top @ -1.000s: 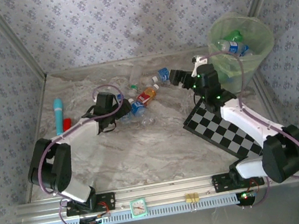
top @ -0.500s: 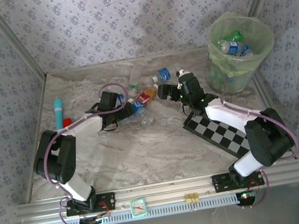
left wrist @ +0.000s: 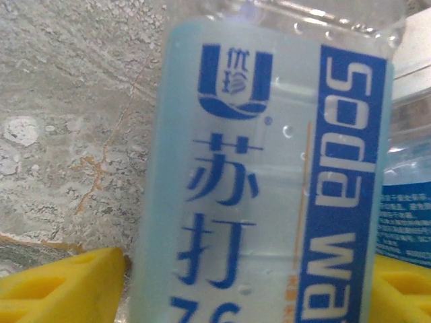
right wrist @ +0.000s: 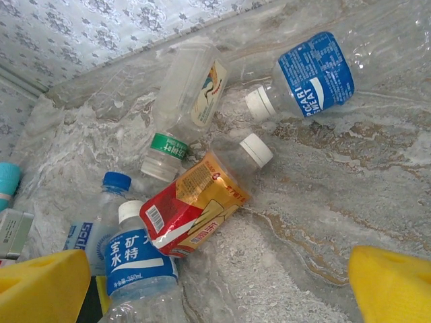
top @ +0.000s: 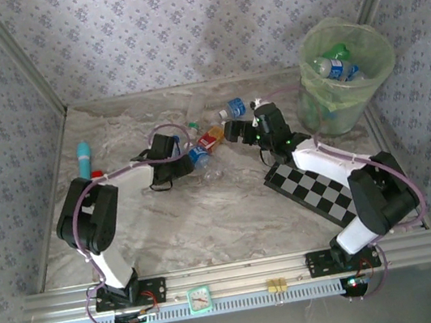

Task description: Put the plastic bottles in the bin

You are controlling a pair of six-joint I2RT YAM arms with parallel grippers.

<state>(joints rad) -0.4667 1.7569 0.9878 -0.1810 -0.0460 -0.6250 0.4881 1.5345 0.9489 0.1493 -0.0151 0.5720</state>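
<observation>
Your left gripper has its yellow fingers either side of a soda bottle reading "soda wa…" and 苏打. You can't tell if it's clamped. Your right gripper gapes wide and empty, with a blue-labelled bottle reading "…CARI …WEAT" at upper right. In the top view, the bin stands upper right.

In the top view the light is bright, soft and even, coming from above. Shadows on the table are faint and short. The bin, upper right, glows pale where light passes through it.

In the left wrist view the bottle sits so close that its print looks soft. Small glints show at the top edge, and the left pads blur in the lower corners.

In the right wrist view the bottles are sharp mid-frame, with white glare on clear plastic at upper right. The right pads are out of focus.
</observation>
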